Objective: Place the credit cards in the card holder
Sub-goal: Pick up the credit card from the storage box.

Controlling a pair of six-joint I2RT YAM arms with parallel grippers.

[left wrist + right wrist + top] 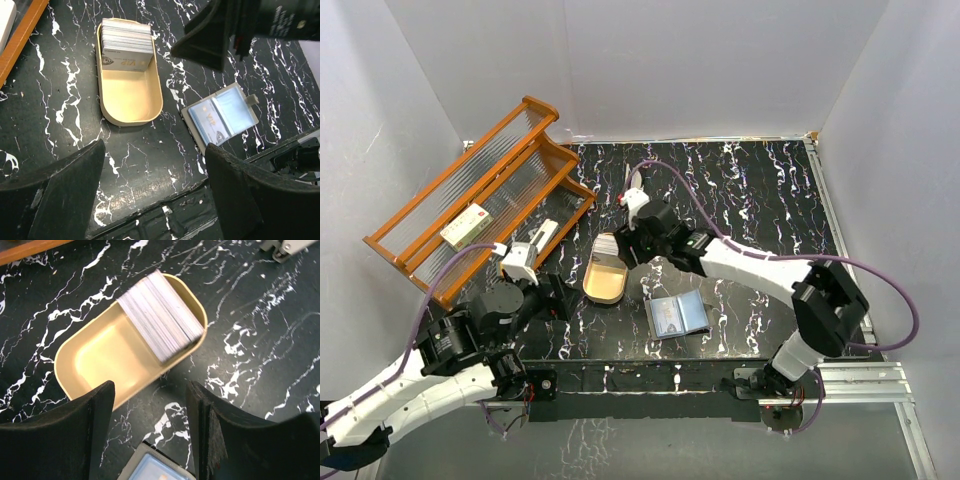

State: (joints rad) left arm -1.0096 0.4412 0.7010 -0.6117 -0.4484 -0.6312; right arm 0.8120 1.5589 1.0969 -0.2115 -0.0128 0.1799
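The credit cards point(607, 245) stand as a stack at the far end of a tan oval tray point(601, 287). They also show in the left wrist view point(126, 44) and the right wrist view point(162, 315). The card holder point(677, 315) lies open on the table to the right of the tray, with one card showing in its left sleeve point(210, 120). My right gripper point(634, 254) hovers open and empty just right of the card stack, above the table between tray and holder point(150, 405). My left gripper point(558, 297) is open and empty, left of the tray point(155, 170).
An orange wire rack point(480, 195) stands at the back left with a white box point(467, 225) on it. The rack's edge shows in the left wrist view point(20, 30). White walls close in the table. The table's front edge point(165, 210) is just below my left gripper.
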